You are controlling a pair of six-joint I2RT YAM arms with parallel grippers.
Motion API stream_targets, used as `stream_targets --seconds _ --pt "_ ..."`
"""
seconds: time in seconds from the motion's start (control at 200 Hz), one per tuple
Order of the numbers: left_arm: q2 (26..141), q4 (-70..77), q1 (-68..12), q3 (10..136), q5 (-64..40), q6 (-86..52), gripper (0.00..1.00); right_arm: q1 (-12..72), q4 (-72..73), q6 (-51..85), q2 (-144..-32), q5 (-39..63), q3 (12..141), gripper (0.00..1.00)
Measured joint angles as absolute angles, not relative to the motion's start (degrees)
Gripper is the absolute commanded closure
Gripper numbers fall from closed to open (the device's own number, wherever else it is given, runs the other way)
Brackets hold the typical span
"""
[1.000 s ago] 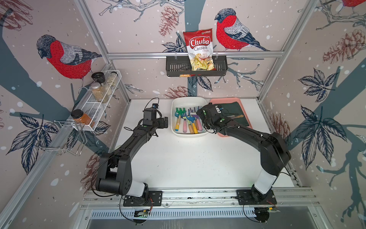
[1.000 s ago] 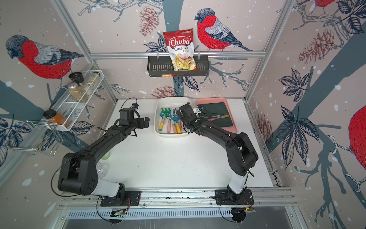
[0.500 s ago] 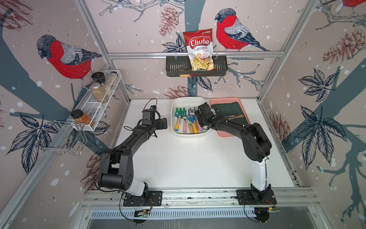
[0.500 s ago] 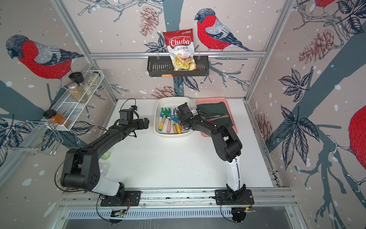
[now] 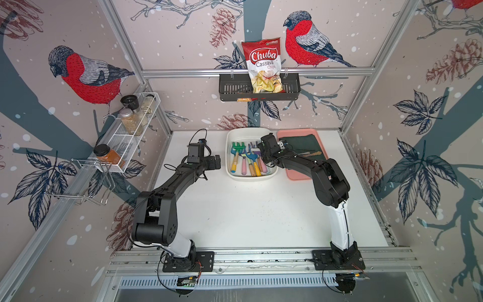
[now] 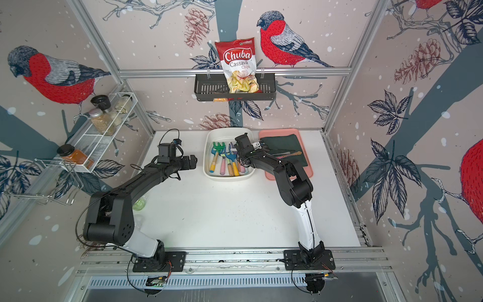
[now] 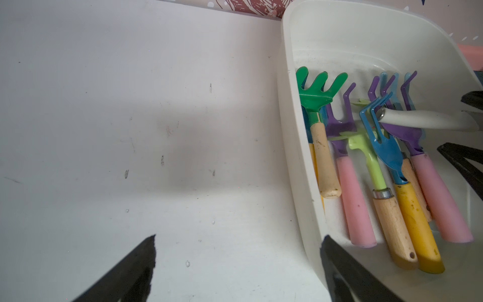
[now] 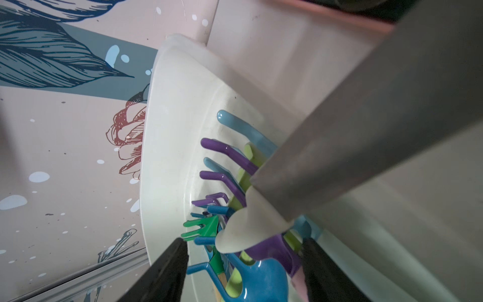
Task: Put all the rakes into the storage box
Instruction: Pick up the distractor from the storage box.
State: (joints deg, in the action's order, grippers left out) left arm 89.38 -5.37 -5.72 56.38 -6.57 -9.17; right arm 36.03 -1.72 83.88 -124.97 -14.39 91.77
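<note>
**Top views.** The storage box [image 5: 251,179] sits toward the far wall, and several rakes [image 5: 248,162] already lie in it with their heads pointing away from me. The right gripper [image 5: 261,153] hangs over the box edge nearest the pink tray [image 5: 298,175]. The left gripper [image 5: 219,162] is just beside the opposite edge, over bare table [image 5: 235,214].

**Left wrist.** The left jaws are spread wide with nothing between them. A white-handled tool [image 7: 418,120] reaches in over the box from the tray side. Its metal-ringed end is above the tines of the blue rake [image 7: 384,146], and it passes between the right gripper's two black fingers [image 7: 460,159].

**Right wrist.** The fingers stand partway apart with the tool's pale tip [image 8: 243,235] between them. The tip is blurred and close to the lens. I cannot tell whether the pads pinch it or it lies loose, and its head is hidden.

**Judgement.**
- This tool is probably the rake, and it is over the box.
- The step in hand is the grasp.
- The next move calls for closing the fingers on it.
- The gripper then has to lift clear without catching a tine.
</note>
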Motion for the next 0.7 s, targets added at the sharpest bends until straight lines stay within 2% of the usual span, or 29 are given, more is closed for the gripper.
stream_targets --seconds 0.265,0.48,0.615,0.7 --pt "90.0 -5.48 -5.37 56.49 -7.51 -9.63 0.03 35.07 0.8 83.02 -127.44 -14.48 92.31 0.41" --pt "90.39 -5.91 -5.26 56.49 -7.92 -9.72 0.03 34.85 2.96 82.15 -128.4 -14.52 92.51 0.46" --pt "90.41 -6.5 -5.19 56.49 -8.01 -10.09 0.03 34.81 5.21 81.69 -128.42 -14.57 91.42 0.57" --pt "90.5 -6.72 -5.19 56.49 -8.47 -10.09 0.03 34.83 6.35 81.21 -128.53 -14.57 91.07 0.59"
